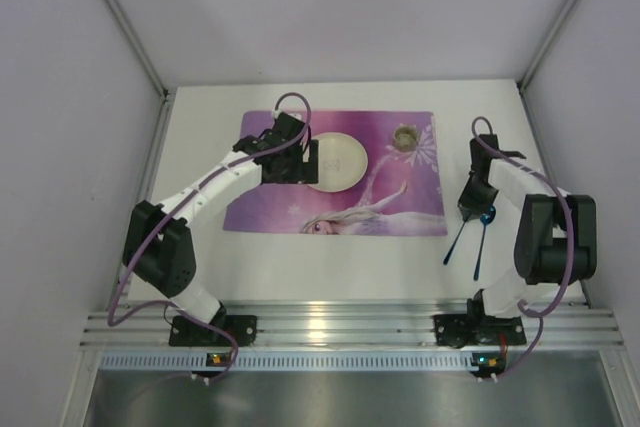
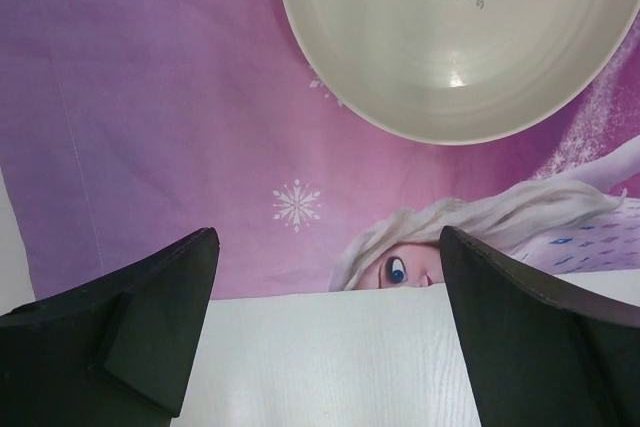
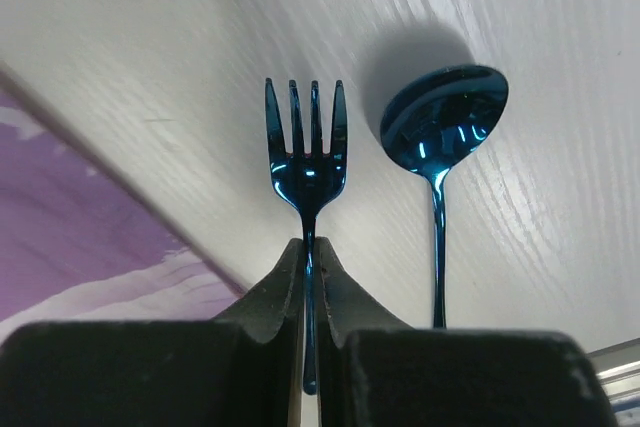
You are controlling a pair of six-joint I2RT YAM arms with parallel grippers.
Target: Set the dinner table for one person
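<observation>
The white dinner table (image 1: 340, 267) carries a purple-pink printed placemat (image 1: 300, 209) with a cream plate (image 1: 338, 162) and a small cup (image 1: 405, 136) on it. My left gripper (image 1: 303, 162) is open and empty, raised above the placemat beside the plate's left edge; the plate (image 2: 460, 37) and placemat (image 2: 180, 97) show beyond its fingertips (image 2: 190, 277). My right gripper (image 1: 470, 209) (image 3: 310, 247) is shut on the handle of a shiny blue fork (image 3: 308, 162), right of the placemat. A blue spoon (image 3: 443, 127) (image 1: 482, 242) lies just right of the fork. I cannot tell whether the fork touches the table.
A silver aluminium rail (image 1: 350, 322) runs along the table's near edge, by both arm bases. Pale walls enclose the table on the left, right and back. The placemat's near edge (image 2: 300, 292) meets bare white tabletop (image 2: 320, 357) under the left gripper.
</observation>
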